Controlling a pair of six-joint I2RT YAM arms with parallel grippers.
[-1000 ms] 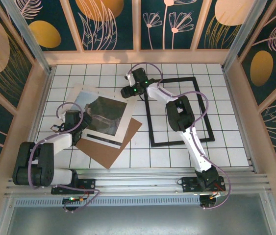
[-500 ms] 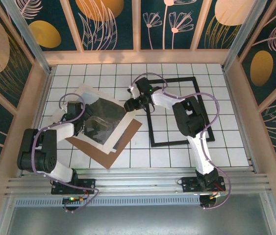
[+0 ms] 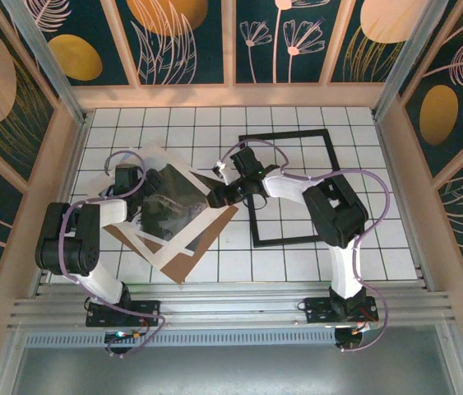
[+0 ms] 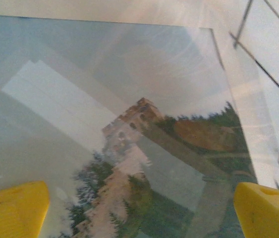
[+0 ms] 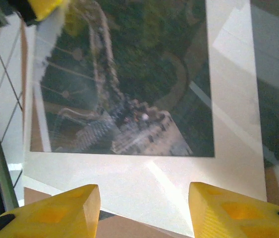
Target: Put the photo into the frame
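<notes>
Left of the frame, the photo lies under a mat, likely thin, light and floppy, best pinched at an edge; left gripper gapes wide, right gripper half-open, both empty.

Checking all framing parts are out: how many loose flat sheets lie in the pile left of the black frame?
3: the photo in the middle, the white mat bordering it, the brown backing board underneath, sticking out toward the arms. More may be hidden beneath.
</notes>
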